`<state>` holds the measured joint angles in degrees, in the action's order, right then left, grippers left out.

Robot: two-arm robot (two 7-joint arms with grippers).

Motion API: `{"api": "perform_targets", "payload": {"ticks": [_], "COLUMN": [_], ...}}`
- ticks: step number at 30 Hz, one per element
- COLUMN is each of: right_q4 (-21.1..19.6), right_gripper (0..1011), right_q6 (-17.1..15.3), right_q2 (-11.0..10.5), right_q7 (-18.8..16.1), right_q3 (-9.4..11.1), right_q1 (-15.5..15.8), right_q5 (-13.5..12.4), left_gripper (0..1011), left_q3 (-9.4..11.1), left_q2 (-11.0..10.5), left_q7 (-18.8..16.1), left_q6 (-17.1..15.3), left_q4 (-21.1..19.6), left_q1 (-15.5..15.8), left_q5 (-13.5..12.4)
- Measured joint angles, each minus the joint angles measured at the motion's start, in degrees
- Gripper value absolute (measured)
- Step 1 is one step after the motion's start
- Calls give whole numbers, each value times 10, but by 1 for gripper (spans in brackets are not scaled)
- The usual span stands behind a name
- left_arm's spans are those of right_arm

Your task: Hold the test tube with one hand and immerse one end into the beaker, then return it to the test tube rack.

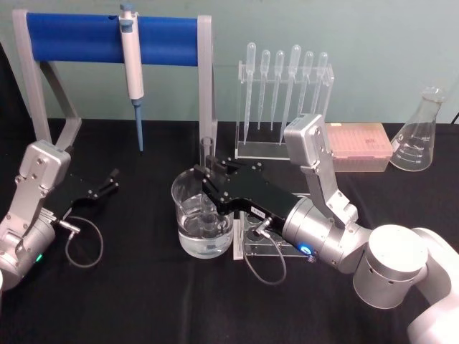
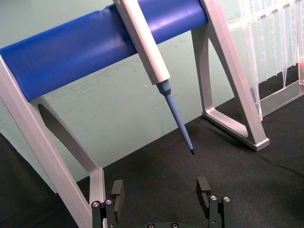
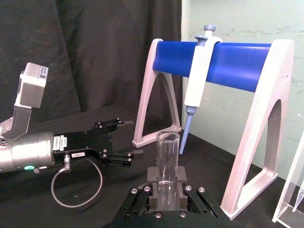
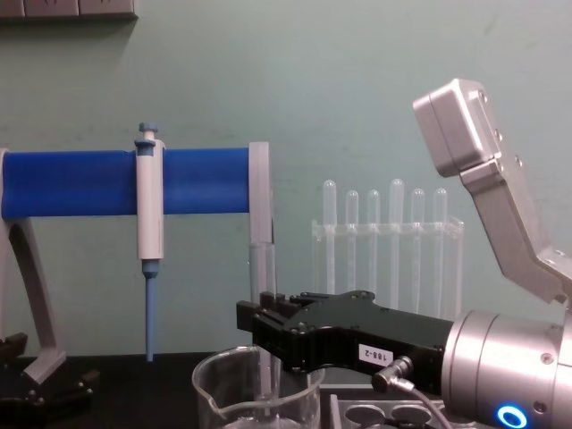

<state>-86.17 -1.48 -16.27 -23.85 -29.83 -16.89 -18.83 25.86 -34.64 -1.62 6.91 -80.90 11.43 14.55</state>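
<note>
The right gripper (image 1: 209,174) reaches out over the beaker (image 1: 202,218), its two black fingers clamped on the test tube (image 1: 207,154). In the right wrist view the fingers (image 3: 153,186) press on either side of the glass, open only as wide as the tube (image 3: 167,159), and grip it in its upper half. The tube stands upright. Its open rim rises well above the fingers and its lower end runs down from them into the beaker.

The beaker sits directly under the fingertips and is partly filled with clear liquid. Seen through glass and liquid, the tube's bottom end is hard to follow, so I cannot tell whether it is below the surface. In the chest view the gripper (image 4: 268,332) hides the middle of the tube (image 4: 261,268), and the frame cuts off the base of the beaker (image 4: 255,393).

A clear test tube rack (image 1: 239,247) lies under the gripper's wrist, mostly covered by the arm and a looped cable.

The left gripper (image 1: 107,183) lies low on the black cloth, well off to the left of the beaker. Its fingers (image 2: 117,190) are wide apart with nothing between them. A white-and-blue pipettor (image 2: 142,42) hangs on a blue stand (image 2: 71,47) beyond it.
</note>
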Motion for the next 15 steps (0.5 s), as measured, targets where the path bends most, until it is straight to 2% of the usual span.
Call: {"api": "perform_targets", "payload": {"ticks": [15], "right_q4": [0], "right_gripper": [224], "right_q6": [0], "right_q2": [0], "right_q7": [0], "right_q3": [0], "right_q1": [0], "right_q5": [0], "left_gripper": [1000], "left_q3": [0], "left_q2": [0], "left_q7": [0], "left_q6": [0], "left_q4": [0], "left_q1": [0], "left_q5": [0]}}
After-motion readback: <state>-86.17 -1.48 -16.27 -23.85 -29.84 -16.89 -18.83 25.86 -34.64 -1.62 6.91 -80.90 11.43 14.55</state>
